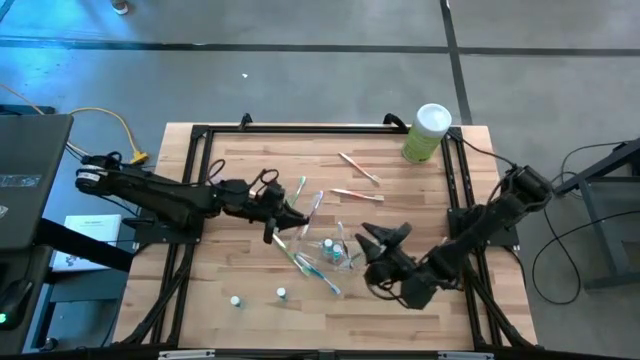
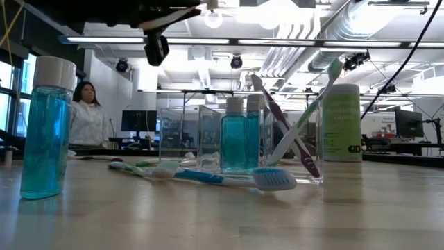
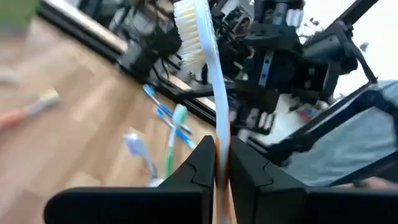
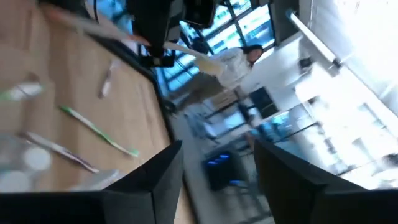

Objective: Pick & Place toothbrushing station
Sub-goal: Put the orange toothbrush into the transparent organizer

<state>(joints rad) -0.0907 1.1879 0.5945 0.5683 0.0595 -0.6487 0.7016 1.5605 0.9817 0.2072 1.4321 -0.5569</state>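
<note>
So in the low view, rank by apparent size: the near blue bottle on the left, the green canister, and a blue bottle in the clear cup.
1. Near blue bottle, though it looks closest to the camera, so unsure.
2. Green canister.
3. Blue bottle in the clear cup.

We note a pale wood-grain table (image 1: 250, 190) edged by a black frame (image 1: 300, 129). Both arms are dark, near black. The canister (image 1: 428, 132) is pale green with a white lid. The bottles (image 2: 45, 128) hold teal-blue liquid under white caps. A toothbrush (image 2: 208, 177) lying flat is blue and white with white bristles; one leaning (image 2: 305, 114) is light green, another purple (image 2: 288, 132). The clear cup (image 2: 182, 133) shows no tint. The brush (image 3: 208, 68) in the left gripper (image 3: 221, 165) is white-bristled with a pale handle. The person (image 2: 87, 114) wears white.
</note>
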